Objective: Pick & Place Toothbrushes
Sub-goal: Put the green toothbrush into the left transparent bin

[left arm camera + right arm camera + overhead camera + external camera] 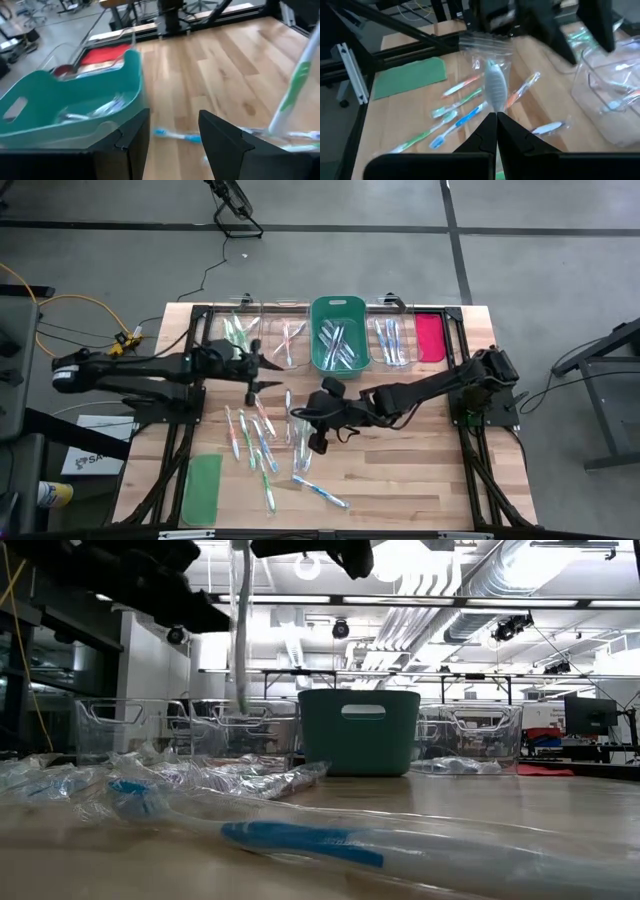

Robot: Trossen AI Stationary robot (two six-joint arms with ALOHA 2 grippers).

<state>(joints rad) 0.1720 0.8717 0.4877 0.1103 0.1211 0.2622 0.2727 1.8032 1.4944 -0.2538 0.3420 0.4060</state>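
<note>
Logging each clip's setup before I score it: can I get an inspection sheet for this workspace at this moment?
Surface: wooden table, bare at the near right.
Job's things: loose toothbrushes scattered left of centre; more lie in the teal bin and the clear bins along the far edge.
Clutter: green lid near the front left corner, red-pink lid at the far right.
Grippers: left gripper is part open and empty; right gripper is shut on a wrapped toothbrush.
Cables: yellow and black leads on the floor at left.
Surroundings: concrete floor, workshop benches behind; no person seen.
</note>
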